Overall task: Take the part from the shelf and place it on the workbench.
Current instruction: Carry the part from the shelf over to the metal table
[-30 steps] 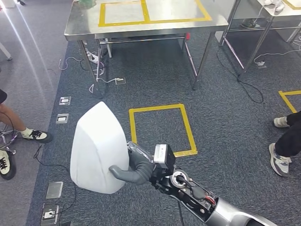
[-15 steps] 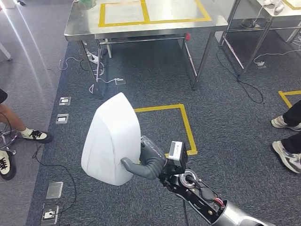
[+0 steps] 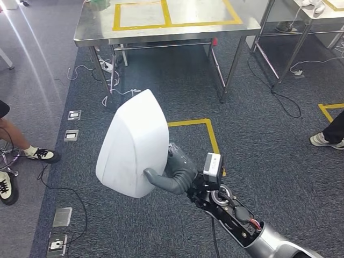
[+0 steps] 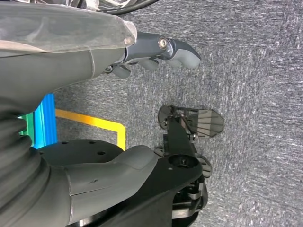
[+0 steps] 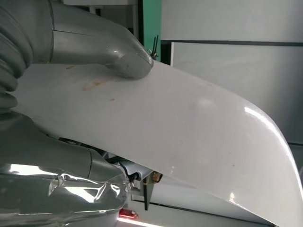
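One part in right hand

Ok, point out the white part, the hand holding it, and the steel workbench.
white part (image 3: 131, 142), head view, middle of its rounded shell.
right hand (image 3: 174, 174), head view, grey palm behind the thumb.
workbench (image 3: 97, 24), head view, bare steel top left of the yellow tape.

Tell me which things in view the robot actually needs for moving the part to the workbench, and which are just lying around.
For the job:
- white part, held off the floor in the right hand
- steel workbench with yellow tape outlines, across the carpet

Just lying about:
- yellow tape square on the carpet
- power strip and cables under the workbench
- floor sockets
- people's shoes
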`<state>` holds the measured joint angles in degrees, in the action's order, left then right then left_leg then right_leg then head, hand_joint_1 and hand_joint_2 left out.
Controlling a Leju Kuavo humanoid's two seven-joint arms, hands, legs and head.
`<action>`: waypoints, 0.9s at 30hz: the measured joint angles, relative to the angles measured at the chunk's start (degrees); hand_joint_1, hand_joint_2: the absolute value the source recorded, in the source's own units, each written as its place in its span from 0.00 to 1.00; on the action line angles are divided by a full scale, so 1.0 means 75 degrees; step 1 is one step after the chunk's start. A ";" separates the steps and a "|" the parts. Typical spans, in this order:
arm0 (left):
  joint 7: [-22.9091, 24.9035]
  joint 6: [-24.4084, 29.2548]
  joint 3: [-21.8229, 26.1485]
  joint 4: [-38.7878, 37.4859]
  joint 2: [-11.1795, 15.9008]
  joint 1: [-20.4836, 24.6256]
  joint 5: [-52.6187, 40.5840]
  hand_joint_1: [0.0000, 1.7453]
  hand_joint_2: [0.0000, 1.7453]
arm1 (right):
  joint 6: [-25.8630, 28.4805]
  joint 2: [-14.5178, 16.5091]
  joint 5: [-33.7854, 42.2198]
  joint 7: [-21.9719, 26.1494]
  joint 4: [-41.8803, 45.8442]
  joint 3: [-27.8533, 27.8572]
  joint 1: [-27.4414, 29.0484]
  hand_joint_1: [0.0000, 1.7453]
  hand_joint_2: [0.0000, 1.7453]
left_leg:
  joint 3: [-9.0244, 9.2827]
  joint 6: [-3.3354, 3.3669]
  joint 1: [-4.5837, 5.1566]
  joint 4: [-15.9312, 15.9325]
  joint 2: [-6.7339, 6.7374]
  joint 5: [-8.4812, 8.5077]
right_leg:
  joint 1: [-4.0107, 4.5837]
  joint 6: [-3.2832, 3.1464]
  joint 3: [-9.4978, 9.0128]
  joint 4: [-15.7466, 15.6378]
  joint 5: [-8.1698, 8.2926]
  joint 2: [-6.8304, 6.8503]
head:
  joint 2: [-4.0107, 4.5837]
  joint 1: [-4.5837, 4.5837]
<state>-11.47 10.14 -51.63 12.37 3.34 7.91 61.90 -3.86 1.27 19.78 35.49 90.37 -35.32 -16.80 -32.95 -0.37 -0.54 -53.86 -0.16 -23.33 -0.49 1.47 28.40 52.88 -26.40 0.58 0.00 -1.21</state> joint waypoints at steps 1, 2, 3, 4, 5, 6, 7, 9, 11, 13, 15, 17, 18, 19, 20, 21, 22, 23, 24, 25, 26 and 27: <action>0.0000 0.0000 0.0000 0.0000 0.0000 -0.0001 0.0000 0.00 1.00 | -0.0001 -0.0009 0.0000 -0.0001 0.0032 0.0012 0.0000 1.00 1.00 | 0.0000 0.0000 0.0000 0.0000 0.0000 0.0000 | 0.0000 0.0000 0.0000 0.0000 0.0000 0.0000 | 0.0000 -0.0001; 0.0000 -0.0001 0.0000 0.0000 0.0000 -0.0002 0.0000 0.00 1.00 | -0.0001 -0.0017 0.0000 -0.0002 0.0059 0.0023 0.0000 1.00 1.00 | 0.0000 0.0000 0.0000 0.0000 0.0000 0.0000 | 0.0000 0.0000 0.0000 0.0000 0.0000 0.0000 | 0.0000 -0.0001; 0.0000 -0.0002 0.0001 0.0000 0.0000 -0.0002 0.0001 0.00 1.00 | -0.0004 -0.0025 0.0000 -0.0003 0.0085 0.0033 -0.0001 1.00 1.00 | 0.0000 0.0000 0.0000 0.0000 0.0000 0.0000 | 0.0000 0.0000 0.0000 0.0000 0.0000 0.0000 | 0.0000 0.0000; 0.0000 -0.0009 0.0001 0.0000 0.0000 -0.0002 0.0009 0.00 1.00 | -0.0006 -0.0031 0.0000 -0.0004 0.0108 0.0044 -0.0003 1.00 1.00 | 0.0000 0.0000 0.0000 0.0000 0.0000 0.0000 | 0.0000 0.0000 0.0000 0.0000 0.0000 0.0000 | 0.0000 0.0000; 0.0000 -0.0021 0.0003 0.0000 0.0000 -0.0002 0.0024 0.00 1.00 | -0.0008 -0.0035 0.0000 -0.0006 0.0129 0.0055 -0.0009 1.00 1.00 | 0.0000 0.0000 0.0000 0.0000 0.0000 0.0000 | 0.0001 0.0000 0.0000 0.0000 0.0000 0.0000 | 0.0000 0.0001; 0.0000 -0.0034 0.0004 0.0000 0.0000 -0.0002 0.0041 0.00 1.00 | -0.0010 -0.0038 0.0000 -0.0009 0.0148 0.0063 -0.0019 1.00 1.00 | 0.0000 0.0000 0.0000 0.0000 0.0000 0.0000 | 0.0001 0.0000 -0.0001 0.0000 0.0000 0.0000 | 0.0000 0.0002; 0.0000 -0.0047 0.0005 0.0000 0.0000 -0.0002 0.0061 0.00 1.00 | -0.0015 -0.0040 0.0000 -0.0012 0.0163 0.0069 -0.0032 1.00 1.00 | 0.0000 0.0000 0.0000 0.0000 0.0000 0.0000 | 0.0002 0.0000 -0.0001 0.0000 0.0000 0.0000 | -0.0001 0.0003; 0.0010 -0.0056 0.0006 0.0000 -0.0001 -0.0002 0.0082 0.00 1.00 | -0.0038 -0.0044 0.0000 -0.0018 0.0183 0.0072 -0.0066 1.00 1.00 | 0.0000 0.0000 0.0000 0.0000 0.0000 0.0000 | 0.0005 0.0000 -0.0001 0.0000 0.0000 0.0000 | -0.0001 0.0004; 0.0028 -0.0055 0.0006 0.0000 -0.0003 -0.0003 0.0090 0.00 1.00 | -0.0062 -0.0052 0.0002 -0.0019 0.0190 0.0071 -0.0106 1.00 1.00 | 0.0000 0.0000 0.0000 0.0000 0.0000 0.0000 | 0.0007 0.0000 -0.0001 0.0000 0.0000 0.0000 | 0.0000 0.0004; 0.0045 -0.0053 0.0006 0.0000 -0.0003 -0.0004 0.0094 0.00 1.00 | -0.0072 -0.0064 0.0015 -0.0016 0.0191 0.0069 -0.0141 1.00 1.00 | 0.0000 0.0000 0.0000 0.0000 0.0000 0.0000 | 0.0008 0.0000 -0.0001 0.0000 0.0000 0.0000 | 0.0000 0.0004; 0.0076 -0.0041 0.0006 0.0000 -0.0003 -0.0004 0.0098 0.00 1.00 | -0.0077 -0.0078 0.0039 -0.0012 0.0191 0.0066 -0.0168 1.00 1.00 | -0.0001 0.0001 0.0003 -0.0002 0.0000 -0.0001 | 0.0005 0.0001 -0.0002 -0.0001 0.0001 0.0001 | 0.0000 0.0004; 0.0128 -0.0011 0.0006 0.0000 -0.0003 -0.0003 0.0103 0.00 1.00 | -0.0071 -0.0086 0.0066 -0.0011 0.0191 0.0055 -0.0195 1.00 1.00 | -0.0002 0.0006 0.0009 -0.0006 -0.0001 -0.0005 | -0.0005 0.0003 -0.0003 -0.0002 0.0001 0.0001 | 0.0000 0.0004; 0.0150 0.0003 0.0006 0.0000 -0.0003 -0.0003 0.0103 0.00 1.00 | -0.0069 -0.0088 0.0076 -0.0010 0.0191 0.0048 -0.0211 1.00 1.00 | -0.0001 0.0010 0.0011 -0.0007 -0.0001 -0.0008 | -0.0010 0.0005 -0.0003 -0.0002 0.0000 0.0001 | 0.0000 0.0004; 0.0165 0.0012 0.0006 0.0000 -0.0003 -0.0002 0.0103 0.00 1.00 | -0.0067 -0.0089 0.0082 -0.0009 0.0191 0.0042 -0.0228 1.00 1.00 | -0.0002 0.0015 0.0013 -0.0010 -0.0001 -0.0011 | -0.0015 0.0007 -0.0004 -0.0003 -0.0001 0.0001 | 0.0000 0.0004; 0.0171 0.0014 0.0006 0.0000 -0.0003 -0.0001 0.0102 0.00 1.00 | -0.0066 -0.0090 0.0085 -0.0009 0.0191 0.0036 -0.0243 1.00 1.00 | -0.0002 0.0020 0.0016 -0.0014 -0.0001 -0.0014 | -0.0020 0.0010 -0.0005 -0.0003 -0.0003 0.0001 | 0.0000 0.0004; 0.0172 0.0015 0.0006 0.0000 -0.0003 0.0000 0.0101 0.00 1.00 | -0.0067 -0.0090 0.0087 -0.0008 0.0191 0.0031 -0.0255 1.00 1.00 | -0.0002 0.0027 0.0020 -0.0019 -0.0001 -0.0019 | -0.0026 0.0015 -0.0007 -0.0003 -0.0005 0.0001 | 0.0000 0.0005; 0.0172 0.0015 0.0006 0.0000 -0.0003 0.0001 0.0100 0.00 1.00 | -0.0066 -0.0090 0.0090 -0.0008 0.0191 0.0026 -0.0262 1.00 1.00 | -0.0002 0.0036 0.0024 -0.0025 -0.0001 -0.0025 | -0.0032 0.0021 -0.0009 -0.0004 -0.0007 0.0001 | 0.0000 0.0007; 0.0172 0.0015 0.0006 0.0000 -0.0003 0.0003 0.0098 0.00 1.00 | -0.0066 -0.0090 0.0094 -0.0008 0.0191 0.0019 -0.0265 1.00 1.00 | -0.0003 0.0046 0.0029 -0.0032 -0.0001 -0.0033 | -0.0038 0.0030 -0.0012 -0.0004 -0.0011 0.0001 | 0.0000 0.0008; 0.0172 0.0015 0.0006 0.0000 -0.0003 0.0004 0.0095 0.00 1.00 | -0.0066 -0.0090 0.0099 -0.0008 0.0191 0.0012 -0.0267 1.00 1.00 | -0.0003 0.0059 0.0035 -0.0040 -0.0001 -0.0044 | -0.0045 0.0042 -0.0015 -0.0005 -0.0015 0.0001 | 0.0000 0.0009; 0.0172 0.0015 0.0006 0.0000 -0.0003 0.0006 0.0092 0.00 1.00 | -0.0066 -0.0090 0.0103 -0.0008 0.0191 0.0007 -0.0267 1.00 1.00 | -0.0003 0.0073 0.0044 -0.0047 -0.0001 -0.0055 | -0.0054 0.0057 -0.0019 -0.0006 -0.0021 0.0002 | -0.0001 0.0011; 0.0172 0.0014 0.0006 0.0000 -0.0003 0.0008 0.0090 0.00 1.00 | -0.0067 -0.0091 0.0106 -0.0008 0.0191 0.0001 -0.0269 1.00 1.00 | -0.0003 0.0090 0.0056 -0.0054 -0.0001 -0.0067 | -0.0065 0.0073 -0.0023 -0.0009 -0.0026 0.0003 | -0.0001 0.0012; 0.0172 0.0013 0.0006 0.0000 -0.0003 0.0010 0.0088 0.00 1.00 | -0.0066 -0.0092 0.0108 -0.0008 0.0191 -0.0003 -0.0271 1.00 1.00 | -0.0003 0.0107 0.0071 -0.0057 -0.0001 -0.0078 | -0.0078 0.0092 -0.0028 -0.0016 -0.0030 0.0005 | -0.0001 0.0015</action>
<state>-10.19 10.24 -51.58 12.37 3.32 7.99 62.56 -4.36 0.58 20.59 35.43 91.80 -35.34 -18.83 -32.97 0.44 -0.01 -54.29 -0.17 -23.92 -1.08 2.16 28.19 52.76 -26.62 0.62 -0.01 -1.10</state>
